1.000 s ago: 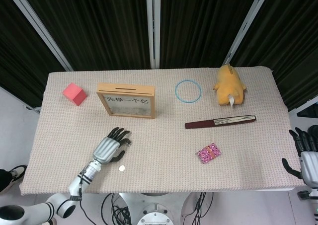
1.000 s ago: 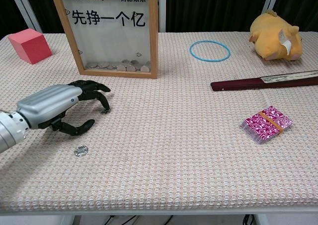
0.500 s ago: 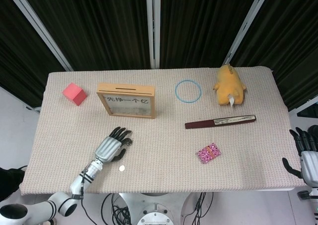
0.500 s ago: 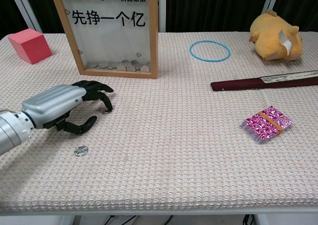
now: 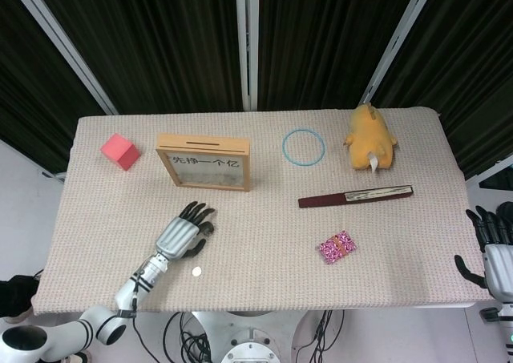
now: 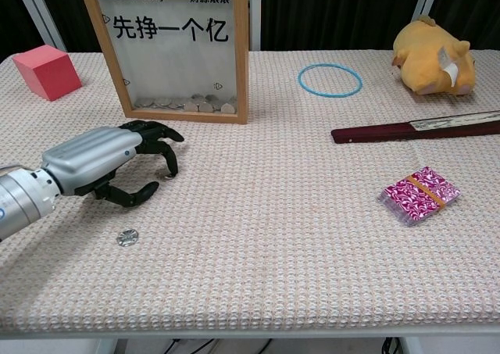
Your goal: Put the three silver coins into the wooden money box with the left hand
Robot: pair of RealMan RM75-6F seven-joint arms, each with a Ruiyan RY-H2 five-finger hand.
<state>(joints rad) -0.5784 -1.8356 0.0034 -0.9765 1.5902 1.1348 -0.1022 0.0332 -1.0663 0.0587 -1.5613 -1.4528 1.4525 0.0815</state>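
The wooden money box stands upright at the back left, with several coins lying behind its clear front. One silver coin lies flat on the cloth near the front edge. My left hand hovers low between that coin and the box, palm down. Its fingers curl down to the cloth and the thumb stays apart from them. I see nothing held in it, and a coin is partly visible at the fingertips. My right hand hangs off the table's right edge, fingers spread and empty.
A red cube sits left of the box. A blue ring, a yellow plush toy, a dark folded fan and a pink patterned packet occupy the right half of the woven tablecloth.
My left hand has crept forward toward the money box. A small coin seen at its fingertips earlier is still partly visible there. The right hand has not moved.
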